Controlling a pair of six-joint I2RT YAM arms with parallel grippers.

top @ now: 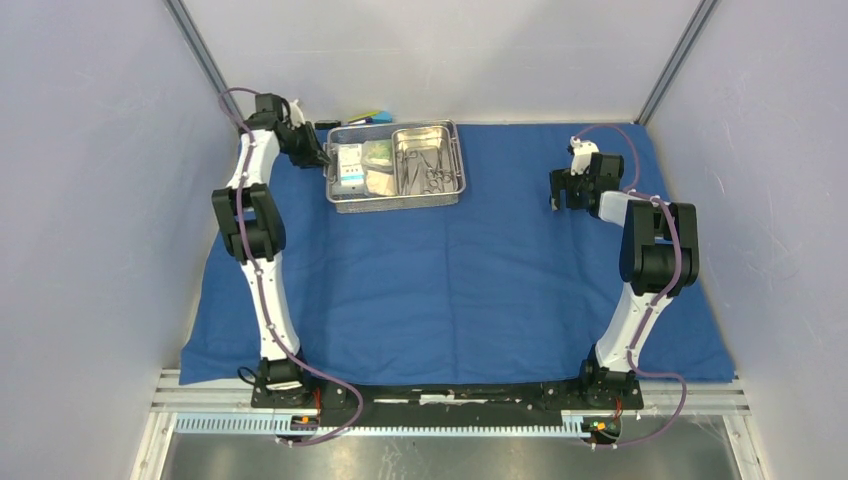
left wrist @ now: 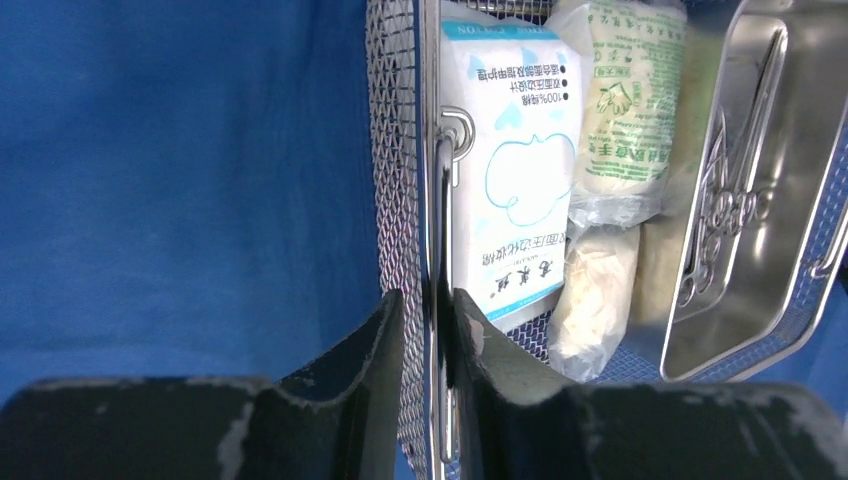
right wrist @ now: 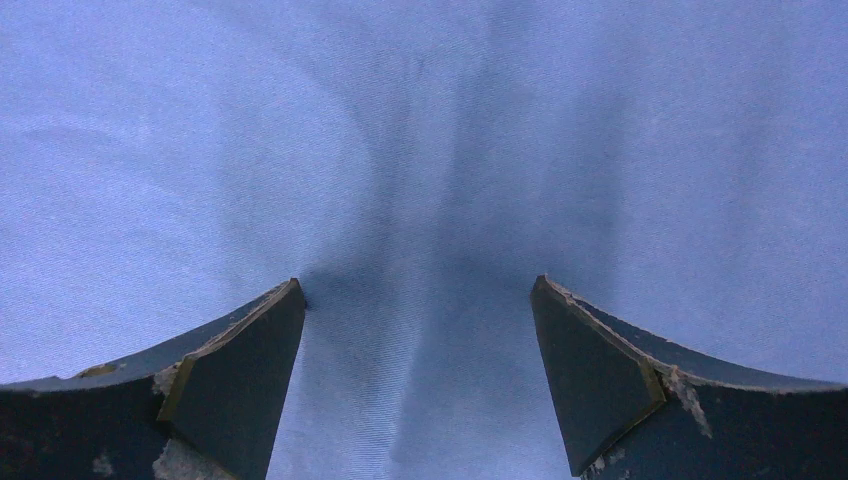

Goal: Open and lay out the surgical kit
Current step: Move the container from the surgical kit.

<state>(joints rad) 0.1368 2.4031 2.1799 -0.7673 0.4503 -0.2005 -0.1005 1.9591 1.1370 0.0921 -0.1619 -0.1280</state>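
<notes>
The blue cloth wrap (top: 450, 270) lies spread flat over the table. The wire-mesh steel tray (top: 340, 200) stands on it at the back left. Inside are three clear packets (top: 362, 165) on the left and the smaller steel pan (top: 428, 158), holding scissors-like instruments (top: 430, 175), on the right. My left gripper (top: 325, 160) is shut on the tray's left wall. In the left wrist view the gripper (left wrist: 428, 300) pinches the mesh wall (left wrist: 393, 150) and its wire handle; the packets (left wrist: 515, 150), pan (left wrist: 780, 230) and instruments (left wrist: 725, 190) show beyond. My right gripper (top: 565, 195) is open and empty over the cloth (right wrist: 420, 120) at the right; its jaws (right wrist: 418, 285) stand wide apart.
A few small loose items lie just behind the tray near the back wall. Grey walls close in the table on the left, back and right. The cloth's front edge hangs near the arm bases (top: 440, 395).
</notes>
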